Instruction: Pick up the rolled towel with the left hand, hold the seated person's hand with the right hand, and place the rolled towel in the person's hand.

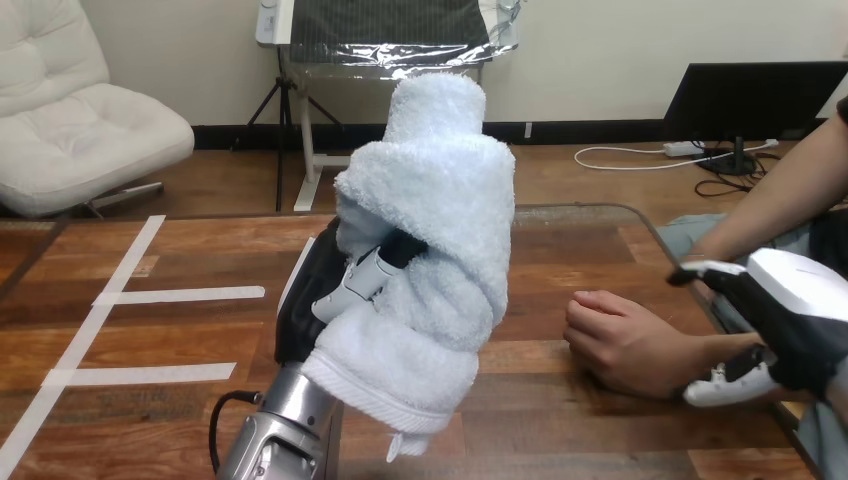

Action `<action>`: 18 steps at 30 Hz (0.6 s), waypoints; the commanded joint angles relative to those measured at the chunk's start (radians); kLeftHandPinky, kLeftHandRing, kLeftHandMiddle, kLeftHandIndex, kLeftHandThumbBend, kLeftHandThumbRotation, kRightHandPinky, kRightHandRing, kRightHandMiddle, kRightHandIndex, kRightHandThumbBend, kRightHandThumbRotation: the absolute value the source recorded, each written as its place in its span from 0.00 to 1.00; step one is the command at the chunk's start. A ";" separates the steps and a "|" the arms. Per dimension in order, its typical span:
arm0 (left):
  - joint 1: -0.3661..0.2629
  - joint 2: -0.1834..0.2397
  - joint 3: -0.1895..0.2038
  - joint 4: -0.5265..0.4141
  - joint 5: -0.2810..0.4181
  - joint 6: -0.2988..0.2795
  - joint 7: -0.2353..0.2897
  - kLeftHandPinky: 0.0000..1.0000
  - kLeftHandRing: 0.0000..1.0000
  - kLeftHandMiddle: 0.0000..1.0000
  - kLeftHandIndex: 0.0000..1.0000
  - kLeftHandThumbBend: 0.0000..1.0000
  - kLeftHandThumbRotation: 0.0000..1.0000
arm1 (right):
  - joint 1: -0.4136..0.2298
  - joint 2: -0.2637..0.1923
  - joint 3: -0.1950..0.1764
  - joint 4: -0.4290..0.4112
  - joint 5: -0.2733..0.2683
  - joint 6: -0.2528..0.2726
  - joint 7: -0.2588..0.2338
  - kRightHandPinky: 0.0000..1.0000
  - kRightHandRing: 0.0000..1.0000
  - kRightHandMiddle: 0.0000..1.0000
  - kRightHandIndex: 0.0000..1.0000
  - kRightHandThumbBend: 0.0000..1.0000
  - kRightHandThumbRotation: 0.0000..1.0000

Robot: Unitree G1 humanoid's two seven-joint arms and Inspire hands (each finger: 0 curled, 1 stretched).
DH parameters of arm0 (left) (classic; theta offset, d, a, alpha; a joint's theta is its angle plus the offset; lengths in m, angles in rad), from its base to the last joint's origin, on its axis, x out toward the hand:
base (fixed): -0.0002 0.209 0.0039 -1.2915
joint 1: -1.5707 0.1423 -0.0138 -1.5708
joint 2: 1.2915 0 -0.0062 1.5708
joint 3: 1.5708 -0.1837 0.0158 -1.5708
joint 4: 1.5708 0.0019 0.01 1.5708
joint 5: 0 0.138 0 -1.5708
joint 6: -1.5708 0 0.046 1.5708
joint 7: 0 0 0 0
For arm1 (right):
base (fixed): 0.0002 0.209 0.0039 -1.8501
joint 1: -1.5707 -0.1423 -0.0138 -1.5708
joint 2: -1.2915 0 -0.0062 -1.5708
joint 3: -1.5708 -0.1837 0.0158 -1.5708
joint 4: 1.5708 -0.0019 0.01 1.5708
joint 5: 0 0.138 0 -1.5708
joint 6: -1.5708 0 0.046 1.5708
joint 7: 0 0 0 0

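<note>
Pickup done: left hand [300,318] grips rolled towel [440,220], raised centre frame. Right hand [790,312], lower right, curls round the person's wrist. Person's hand [625,342] rests on table [150,340]; handover pending.

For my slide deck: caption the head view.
Left hand holds the towel up; right hand is at the person's wrist.

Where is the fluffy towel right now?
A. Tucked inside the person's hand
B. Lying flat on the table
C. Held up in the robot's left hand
C: the left hand has its fingers curled round the towel, which is raised above the table, while the person's hand rests on the table apart from it.
</note>
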 commanded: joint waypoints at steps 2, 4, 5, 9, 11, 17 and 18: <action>-0.039 -0.106 -0.005 -0.040 -0.016 -0.018 0.005 0.26 0.31 0.40 0.47 0.91 0.06 | -0.113 -0.077 0.037 0.040 -0.034 0.013 0.054 0.86 0.91 0.92 0.86 0.81 0.00; -0.039 -0.105 -0.005 -0.040 -0.016 -0.018 0.006 0.26 0.31 0.40 0.47 0.91 0.05 | -0.125 -0.086 0.047 0.049 -0.043 0.023 0.074 0.86 0.92 0.92 0.86 0.81 0.00; -0.039 -0.105 -0.004 -0.036 -0.016 -0.021 0.002 0.26 0.32 0.40 0.47 0.91 0.05 | -0.137 -0.094 0.058 0.057 -0.052 0.029 0.092 0.86 0.92 0.92 0.86 0.81 0.00; -0.039 -0.103 -0.001 -0.028 -0.017 -0.026 -0.005 0.26 0.32 0.40 0.47 0.91 0.05 | -0.167 -0.113 0.081 0.082 -0.068 0.040 0.131 0.87 0.92 0.93 0.87 0.81 0.00; -0.039 -0.102 0.000 -0.026 -0.018 -0.027 -0.007 0.26 0.32 0.40 0.47 0.90 0.05 | -0.183 -0.122 0.095 0.097 -0.078 0.044 0.150 0.87 0.92 0.93 0.87 0.81 0.00; -0.039 -0.100 0.003 -0.022 -0.019 -0.029 -0.011 0.26 0.32 0.40 0.47 0.89 0.05 | -0.232 -0.140 0.137 0.141 -0.115 0.067 0.209 0.89 0.94 0.94 0.88 0.81 0.00; -0.039 -0.099 0.004 -0.022 -0.020 -0.027 -0.010 0.27 0.32 0.40 0.47 0.89 0.06 | -0.239 -0.142 0.143 0.147 -0.120 0.070 0.218 0.89 0.94 0.94 0.88 0.81 0.00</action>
